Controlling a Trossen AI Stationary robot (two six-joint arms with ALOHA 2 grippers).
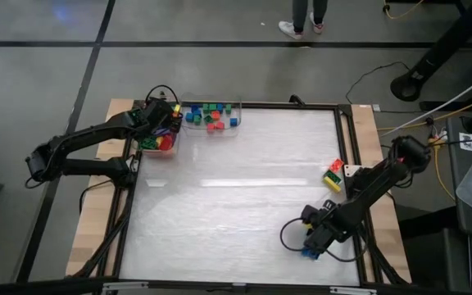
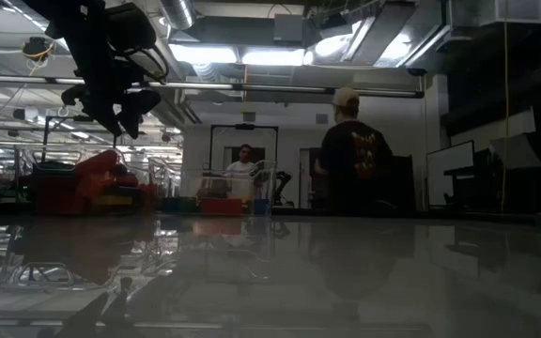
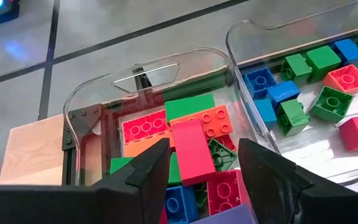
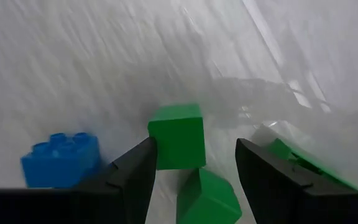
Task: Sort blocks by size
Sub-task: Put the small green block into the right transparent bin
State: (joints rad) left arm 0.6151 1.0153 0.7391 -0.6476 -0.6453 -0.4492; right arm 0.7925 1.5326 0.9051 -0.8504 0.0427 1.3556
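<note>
Clear plastic bins at 11 o'clock on the white tabletop (image 1: 236, 197): two of them side by side. My left gripper (image 3: 202, 163) hangs over the left clear bin (image 3: 82, 118), jaws apart, nothing between them. Below it, a pile of longer studded plastic bricks: a long red brick (image 3: 194, 151) lies tilted on top right between my fingers, a red studded one (image 3: 145, 129) and an orange studded one (image 3: 215, 121) just past it, a green long one (image 3: 188, 107) beyond those, a blue one (image 3: 182, 202) near the fingertips.

Right clear bin (image 3: 244, 37) touches the first; holds the short square bricks, green (image 3: 331, 102), blue (image 3: 260, 81), red (image 3: 348, 78), spread loose on its floor.

My right gripper (image 4: 194, 163) is down at 5 o'clock, low over the table. Jaws apart, straddling a small green square brick (image 4: 178, 135); whether the fingers touch it, cannot tell. A second green brick (image 4: 209, 198) sits tilted closer in, under the gripper. A blue studded brick (image 4: 61, 158) lies just outside one finger. Another green piece (image 4: 297, 162) shows beyond the other finger.

At 3 o'clock, near the table edge, a small cluster of loose bricks, yellow, red and green (image 1: 333, 174).

Low view: two people stand in the room behind the table.
</note>
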